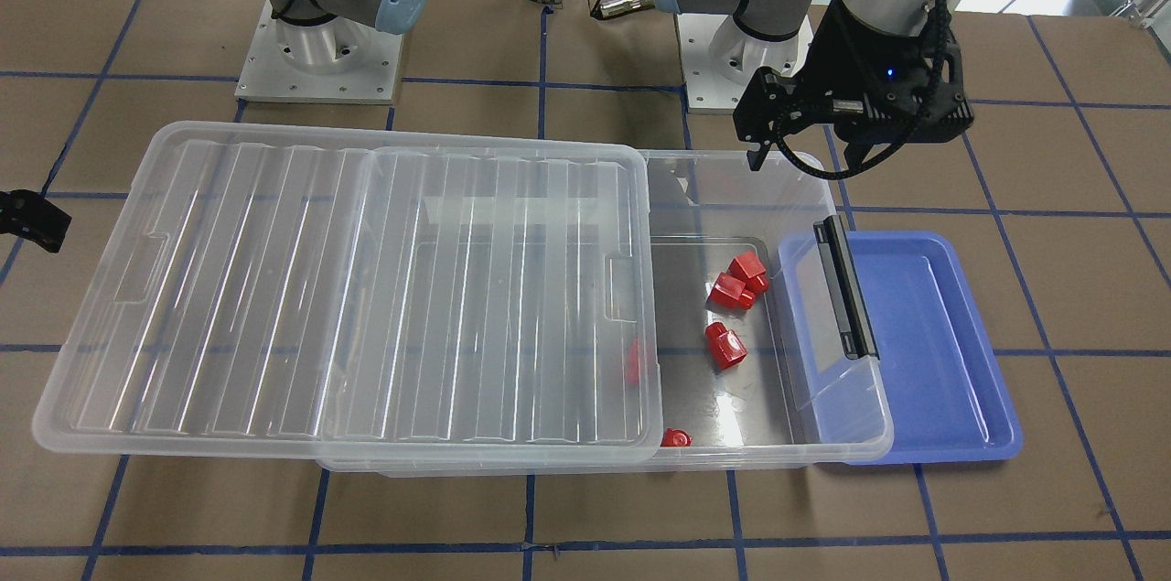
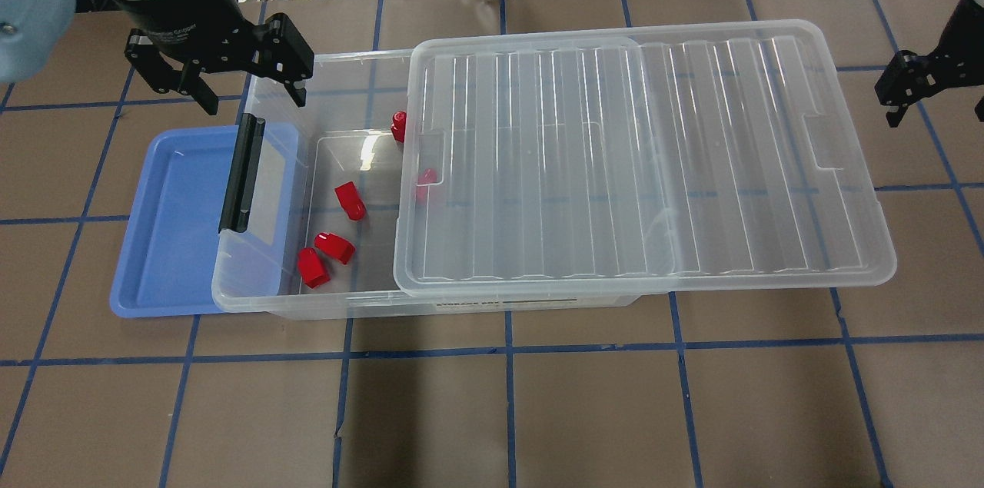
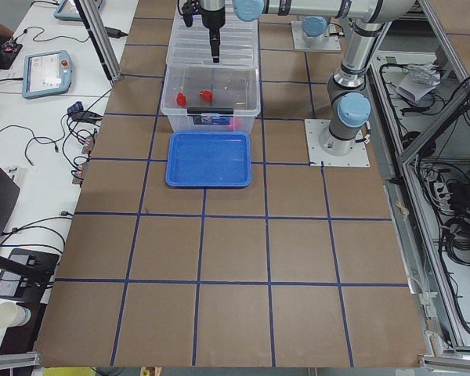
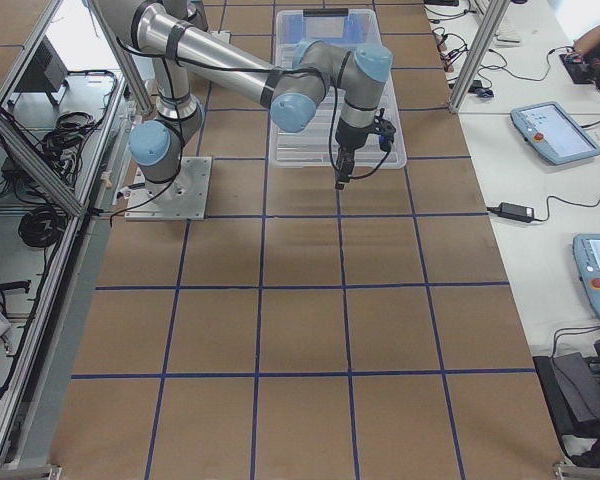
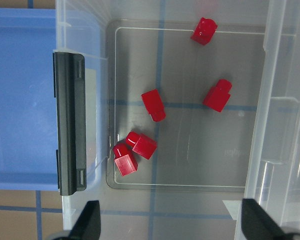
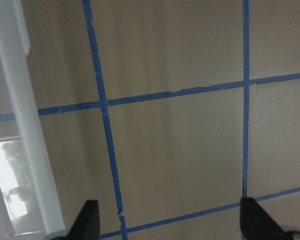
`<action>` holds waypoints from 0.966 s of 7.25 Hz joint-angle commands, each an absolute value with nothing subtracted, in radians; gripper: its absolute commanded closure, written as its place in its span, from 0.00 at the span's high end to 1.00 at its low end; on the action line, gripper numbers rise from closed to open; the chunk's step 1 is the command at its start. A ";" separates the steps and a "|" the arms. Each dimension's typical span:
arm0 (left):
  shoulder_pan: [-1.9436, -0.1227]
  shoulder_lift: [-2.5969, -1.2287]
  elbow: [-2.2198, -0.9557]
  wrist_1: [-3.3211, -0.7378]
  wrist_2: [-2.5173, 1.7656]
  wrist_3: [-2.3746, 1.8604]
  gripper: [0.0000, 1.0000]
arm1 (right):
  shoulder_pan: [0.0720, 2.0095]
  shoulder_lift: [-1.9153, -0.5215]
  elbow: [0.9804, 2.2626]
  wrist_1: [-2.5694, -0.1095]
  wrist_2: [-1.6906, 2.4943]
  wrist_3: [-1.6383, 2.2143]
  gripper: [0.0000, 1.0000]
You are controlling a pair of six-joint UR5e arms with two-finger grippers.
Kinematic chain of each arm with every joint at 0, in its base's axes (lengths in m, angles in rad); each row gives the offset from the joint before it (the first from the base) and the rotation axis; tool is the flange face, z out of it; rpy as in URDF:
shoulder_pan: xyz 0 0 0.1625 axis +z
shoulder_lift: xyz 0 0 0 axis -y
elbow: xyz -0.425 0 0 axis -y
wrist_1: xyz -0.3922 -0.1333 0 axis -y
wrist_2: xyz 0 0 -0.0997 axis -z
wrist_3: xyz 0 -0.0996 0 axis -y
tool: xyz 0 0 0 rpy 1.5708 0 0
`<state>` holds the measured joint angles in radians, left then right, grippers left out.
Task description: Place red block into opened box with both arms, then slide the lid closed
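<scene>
Left black end effector (image 2: 254,102) is hovering open, fingers down, over clear plastic box (image 2: 346,307); ribbed clear lid (image 2: 615,165) is lying lengthwise along it.

The scene is lit brightly and evenly from above. White glare is thrown onto the floor of the box (image 1: 732,403), and thin bright streaks are caught along the ribs of the lid (image 1: 274,288). Only faint, soft-edged shadows are cast on the table (image 2: 692,411). In the wrist views the fingertips (image 5: 89,222) of the left gripper (image 5: 172,220) and of the right gripper (image 6: 171,220) are rendered blurred, and the lower left of the right wrist view is blown out to white.
</scene>
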<state>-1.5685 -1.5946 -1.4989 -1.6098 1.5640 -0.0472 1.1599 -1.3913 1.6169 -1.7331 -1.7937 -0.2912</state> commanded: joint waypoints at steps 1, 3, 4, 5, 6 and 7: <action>-1.568 -1.569 -1.505 -1.605 1.571 -0.046 1.00 | 1.160 -1.387 1.647 -1.736 -1.784 -0.278 1.00; -1.566 -1.572 -1.502 -1.608 1.566 -0.048 1.00 | 1.163 -1.387 1.675 -1.736 -1.784 -0.276 1.00; -1.566 -1.591 -1.499 -1.606 1.562 -0.048 1.00 | 1.166 -1.387 1.678 -1.738 -1.784 -0.276 1.00; -1.568 -1.598 -1.485 -1.608 1.568 -0.049 1.00 | 1.169 -1.391 1.678 -1.738 -1.783 -0.276 1.00; -1.568 -1.601 -1.473 -1.614 1.568 -0.049 1.00 | 1.175 -1.390 1.678 -1.738 -1.781 -0.269 1.00; -1.568 -1.601 -1.474 -1.615 1.568 -0.048 1.00 | 1.198 -1.391 1.678 -1.738 -1.779 -0.267 1.00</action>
<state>-1.5675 -1.5990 -1.4787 -1.6121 1.5672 -0.0486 1.1780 -1.3901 1.6776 -1.7380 -1.7813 -0.2706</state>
